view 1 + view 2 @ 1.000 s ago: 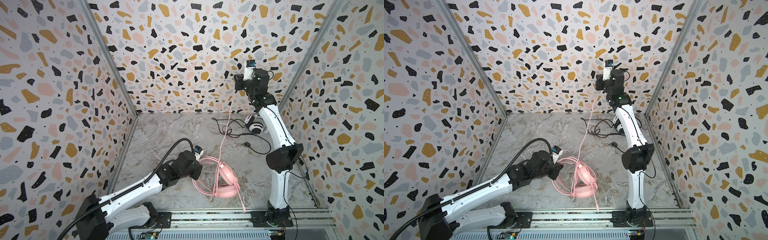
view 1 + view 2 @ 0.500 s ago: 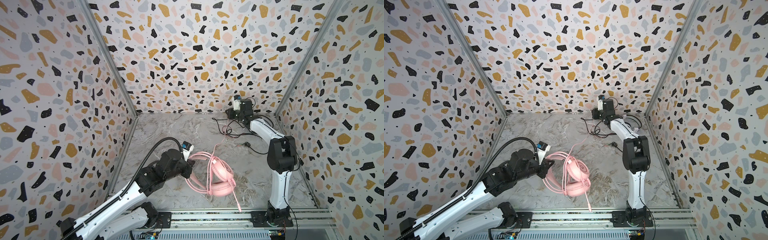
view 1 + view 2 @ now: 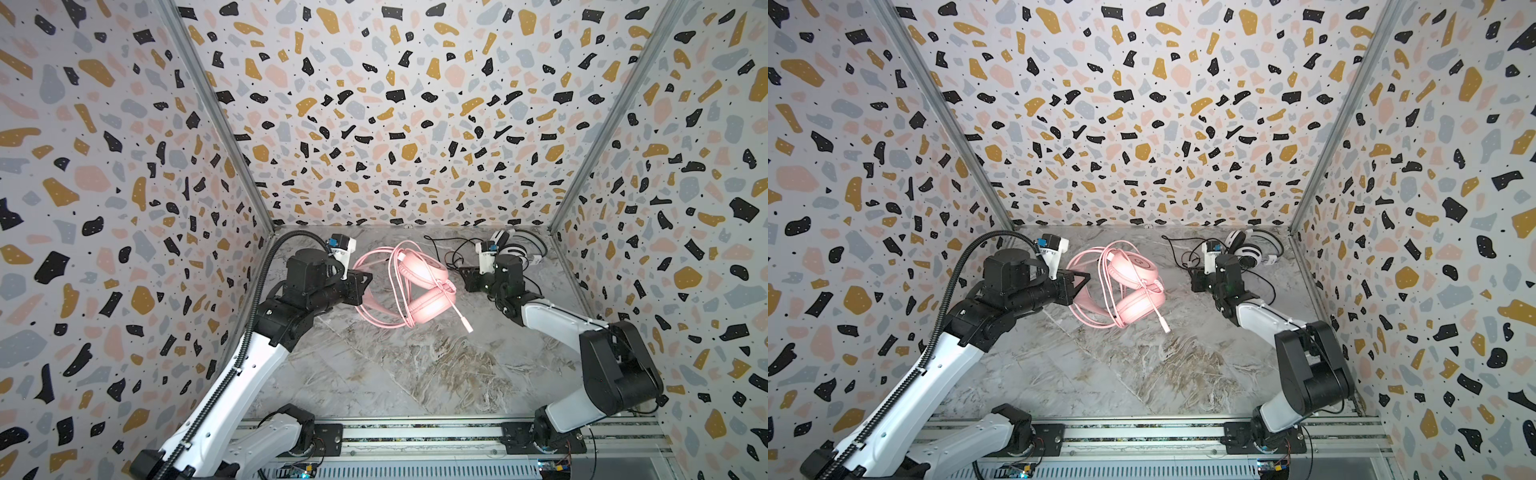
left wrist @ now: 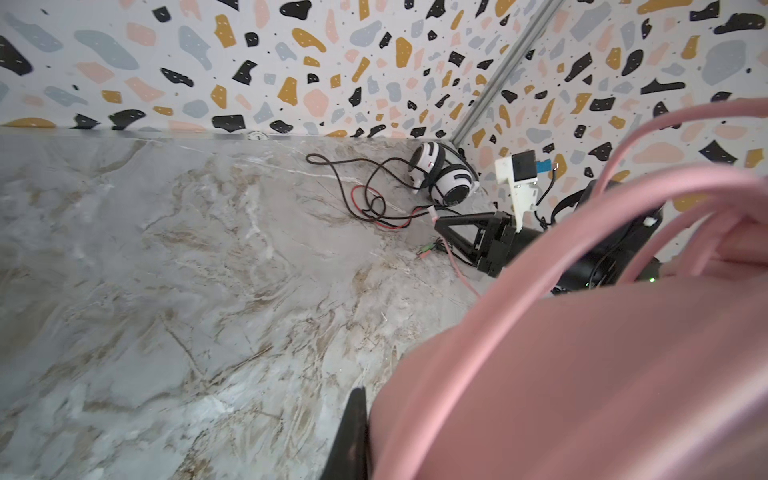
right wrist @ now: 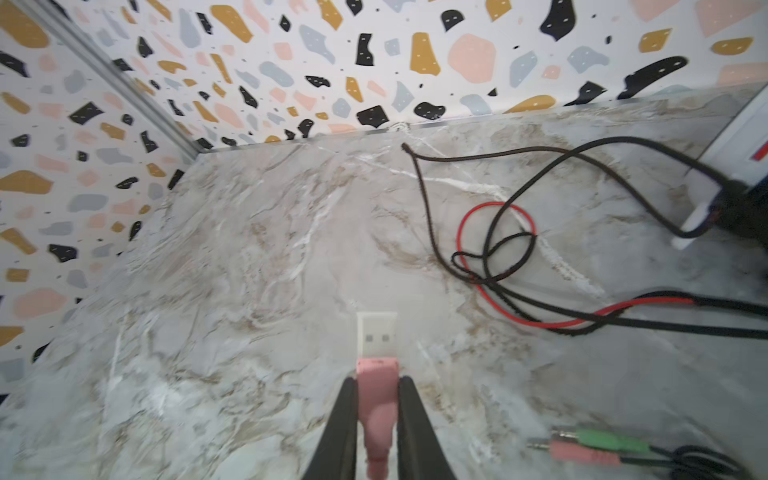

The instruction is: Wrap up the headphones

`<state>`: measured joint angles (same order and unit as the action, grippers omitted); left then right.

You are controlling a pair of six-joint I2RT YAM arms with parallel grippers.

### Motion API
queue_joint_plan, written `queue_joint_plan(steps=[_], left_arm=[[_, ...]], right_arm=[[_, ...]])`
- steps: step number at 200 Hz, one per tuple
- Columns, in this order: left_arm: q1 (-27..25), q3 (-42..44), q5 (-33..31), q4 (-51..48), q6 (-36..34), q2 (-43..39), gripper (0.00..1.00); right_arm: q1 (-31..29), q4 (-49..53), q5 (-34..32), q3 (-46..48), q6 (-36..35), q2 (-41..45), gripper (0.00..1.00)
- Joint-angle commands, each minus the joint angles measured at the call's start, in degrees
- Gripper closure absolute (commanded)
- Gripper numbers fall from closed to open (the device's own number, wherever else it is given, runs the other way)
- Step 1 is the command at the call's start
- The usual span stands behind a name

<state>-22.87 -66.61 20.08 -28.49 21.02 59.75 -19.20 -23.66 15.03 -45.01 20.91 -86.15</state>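
Top views: marble table (image 3: 415,374) | pink headset (image 3: 428,309) mid-back, its headband clamped in left gripper (image 3: 368,280) just to its left | white-and-black headset (image 3: 1246,252) back-right corner, ungripped | right gripper (image 5: 376,386) pinches pink USB plug (image 5: 376,349), right wrist view

Near headset (image 3: 419,272) centre, far headset (image 3: 1246,253) back-right corner

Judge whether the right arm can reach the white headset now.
Probably not yet. The white headset lies close by, uncovered, but the right arm's fingers are shut on the pink plug and point away from it; they would need to let go first.
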Motion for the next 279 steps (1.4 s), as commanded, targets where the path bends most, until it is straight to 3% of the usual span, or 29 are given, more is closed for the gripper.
queue_joint_plan(steps=[1, 39, 92, 121, 127, 142, 192, 228, 279], left_arm=[[0.1, -4.6, 7.4, 2.2, 2.0, 0.7, 1.00], [0.1, -4.8, 7.7, -6.7, -3.7, 3.2, 1.00], [0.1, -2.7, 7.9, -12.4, -6.9, 6.9, 1.00], [0.2, -3.6, 9.4, -14.4, -7.1, 8.5, 1.00], [0.2, -3.9, 9.5, -14.4, -7.0, 8.8, 1.00], [0.2, -4.7, 9.6, -15.1, -7.2, 9.5, 1.00], [0.2, -5.4, 10.8, -17.8, -7.5, 10.9, 1.00], [0.1, -5.4, 9.9, -18.8, -8.0, 10.8, 1.00], [0.1, -6.0, 9.0, -19.2, -7.6, 10.3, 1.00]], right_arm=[[0.2, -4.7, 2.1, 3.4, 1.0, 5.3, 0.90], [3.4, 0.1, 6.5, 5.2, -0.4, 11.3, 0.62], [6.5, 6.2, 10.5, 9.5, -3.0, 20.3, 0.49], [6.5, 2.9, 21.8, 12.7, -5.3, 23.4, 0.40], [6.2, 1.0, 24.3, 13.9, -4.9, 23.6, 0.33], [4.1, -4.2, 26.7, 16.8, -3.7, 23.7, 0.25], [-4.3, -17.8, 31.1, 17.9, -1.5, 17.6, 0.18], [-8.3, -18.9, 31.9, 15.8, -1.2, 14.1, 0.18], [-5.6, -13.5, 24.1, 19.1, -0.8, 20.7, 0.18]])
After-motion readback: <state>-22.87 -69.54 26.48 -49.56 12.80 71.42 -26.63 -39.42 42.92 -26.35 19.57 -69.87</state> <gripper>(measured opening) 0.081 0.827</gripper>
